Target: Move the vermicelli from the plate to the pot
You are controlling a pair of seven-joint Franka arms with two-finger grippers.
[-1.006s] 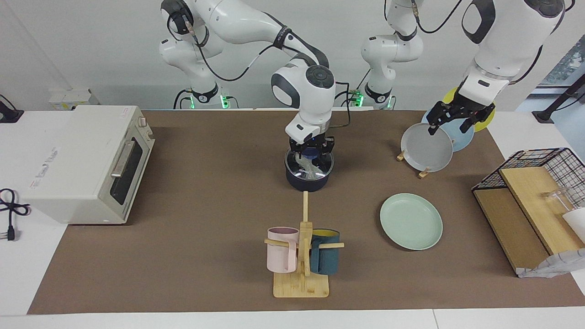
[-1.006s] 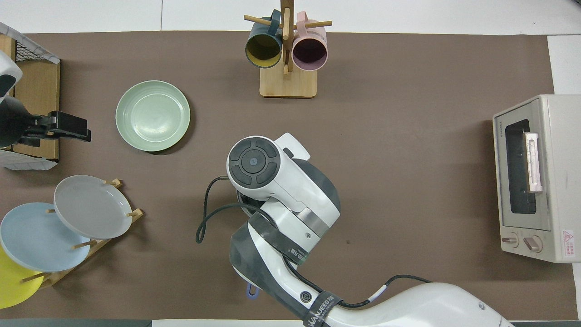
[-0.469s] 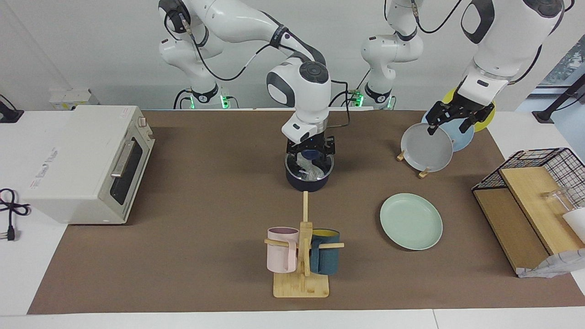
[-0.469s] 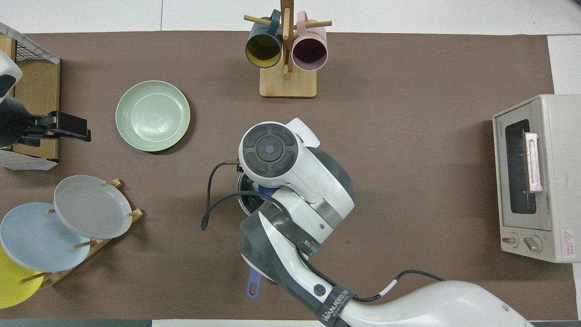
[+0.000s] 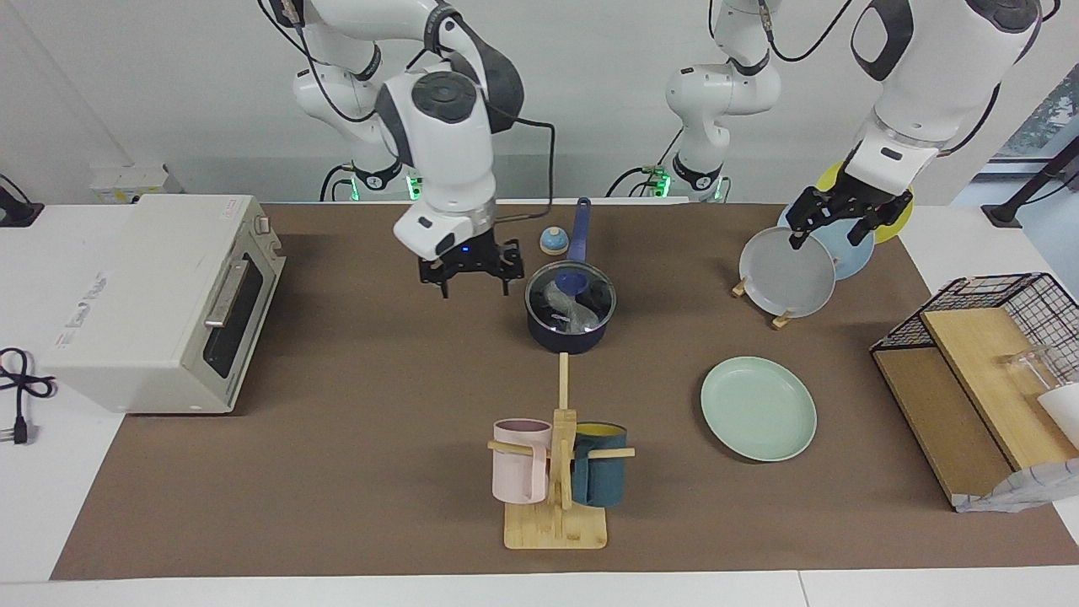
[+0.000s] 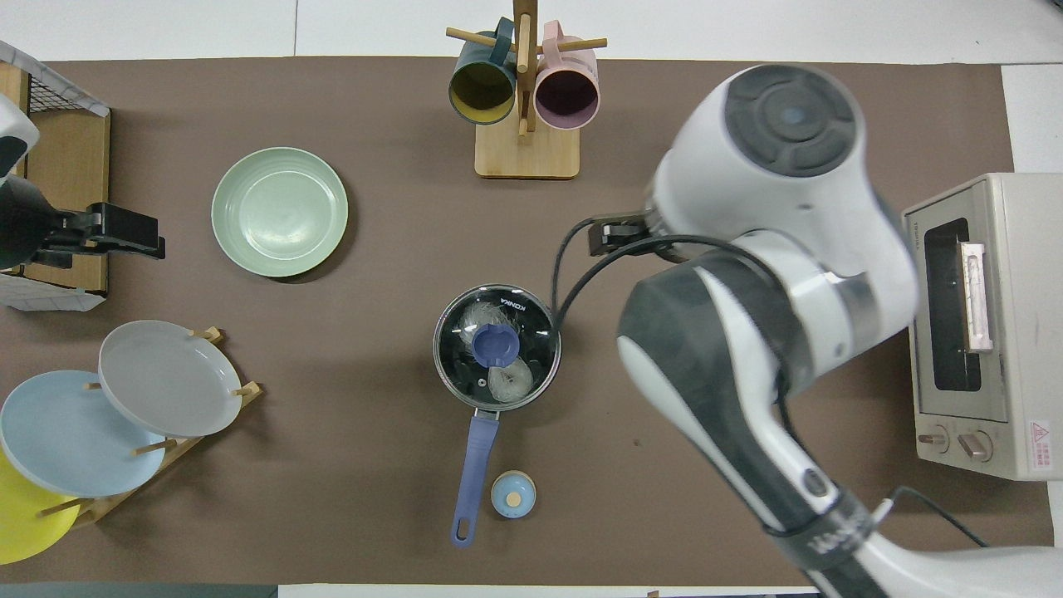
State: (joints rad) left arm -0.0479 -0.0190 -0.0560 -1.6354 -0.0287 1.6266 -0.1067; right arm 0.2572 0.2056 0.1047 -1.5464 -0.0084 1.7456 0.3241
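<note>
The dark navy pot point(image 5: 566, 333) stands mid-table with a glass lid point(image 6: 497, 316) and its blue knob on it, its blue handle point(image 6: 472, 473) pointing toward the robots. The whitish vermicelli point(image 6: 509, 381) shows through the lid, inside the pot point(image 6: 440, 365). The mint-green plate point(image 5: 759, 408) is bare, farther from the robots and toward the left arm's end; it also shows in the overhead view point(image 6: 280, 211). My right gripper point(image 5: 475, 289) is open and empty, up over the mat beside the pot. My left gripper point(image 5: 828, 239) waits open over the grey plate.
A small round blue object point(image 6: 512, 497) lies beside the pot's handle. A mug stand point(image 5: 556, 472) with pink and teal mugs stands farther out. A toaster oven point(image 5: 160, 295) is at the right arm's end. A plate rack point(image 5: 788, 270) and a wire basket point(image 5: 978, 371) are at the left arm's end.
My right gripper has let go of the lid's knob, risen and swung away from the pot toward the toaster oven. The lid stays on the pot. The left arm has not moved.
</note>
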